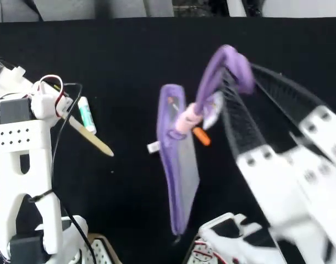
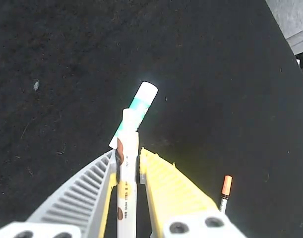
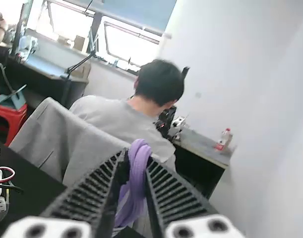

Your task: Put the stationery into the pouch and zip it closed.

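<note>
Black tabletop (image 1: 118, 66), office room behind. Left gripper (image 2: 127, 156) is clenched on a pale pen (image 2: 127, 198). Just past the pen's end lies a green-and-white tube (image 2: 139, 106), with an orange-capped pen (image 2: 225, 187) off to one side. Right gripper (image 3: 135, 157) is clamped on the purple pouch (image 1: 178, 181), which hangs lifted, its lower end near the table. Loading looks barely begun. Next move: bring the pen to the pouch mouth, which needs holding open. Count: one pouch, at least four stationery pieces, two arms.

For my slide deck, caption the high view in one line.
Right jaws grip the strap of the purple pouch; left jaws hold a pale stick beside a green-and-white tube.
</note>
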Robot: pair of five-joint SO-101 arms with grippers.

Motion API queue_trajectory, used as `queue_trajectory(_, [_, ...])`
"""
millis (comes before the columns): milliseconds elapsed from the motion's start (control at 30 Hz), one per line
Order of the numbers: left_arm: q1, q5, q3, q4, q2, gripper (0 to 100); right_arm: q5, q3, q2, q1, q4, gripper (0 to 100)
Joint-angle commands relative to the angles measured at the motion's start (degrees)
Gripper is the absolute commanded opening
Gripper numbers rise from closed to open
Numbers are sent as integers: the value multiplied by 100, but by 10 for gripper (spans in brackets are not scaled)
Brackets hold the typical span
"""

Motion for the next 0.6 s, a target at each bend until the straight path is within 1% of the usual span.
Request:
queue_trajectory(0, [-48, 88, -13, -105, -114, 30, -44, 725, -734, 141, 193, 11])
queue_trajectory(233, [-40, 88, -22, -105, -114, 30, -88, 2765, -2167, 132, 176, 11])
queue_trajectory(367, [-40, 88, -22, -105, -114, 30, -44, 3732, -2589, 158, -132, 11])
queue_trajectory(467, [-31, 88, -22, -105, -114, 30, -44, 4233, -2642, 167, -545, 11])
queue_trajectory(567, [-40, 88, -13, -105, -114, 30, -62, 4312, -2642, 167, -747, 11])
